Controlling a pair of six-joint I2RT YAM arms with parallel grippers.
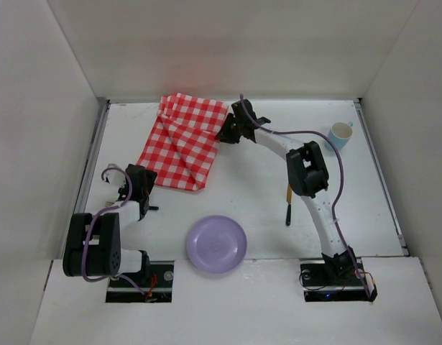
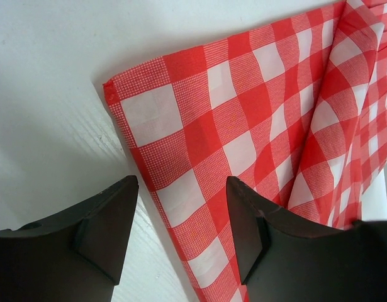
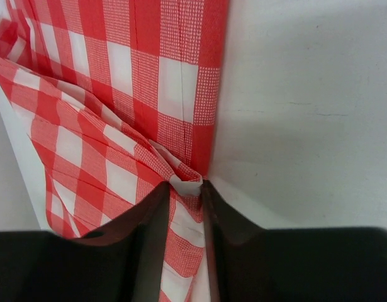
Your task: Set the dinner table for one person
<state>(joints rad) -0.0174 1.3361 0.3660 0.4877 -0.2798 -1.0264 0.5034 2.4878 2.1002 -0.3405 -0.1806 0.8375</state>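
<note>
A red-and-white checked cloth (image 1: 183, 144) lies folded and rumpled at the back left of the white dinner table (image 1: 264, 172). My right gripper (image 1: 224, 133) is at the cloth's right edge, shut on a bunched fold of it (image 3: 185, 185); the cloth (image 3: 136, 75) fans out beyond the fingertips. My left gripper (image 1: 147, 180) sits low at the cloth's near left corner, open. In the left wrist view that gripper (image 2: 180, 189) straddles the hem of the cloth (image 2: 243, 107) without gripping it.
A lilac plate (image 1: 216, 244) rests near the front middle. A utensil with a black handle (image 1: 289, 205) lies under the right arm. A pale blue cup (image 1: 341, 133) stands at the back right. Metal rails (image 1: 91, 165) and white walls bound the table.
</note>
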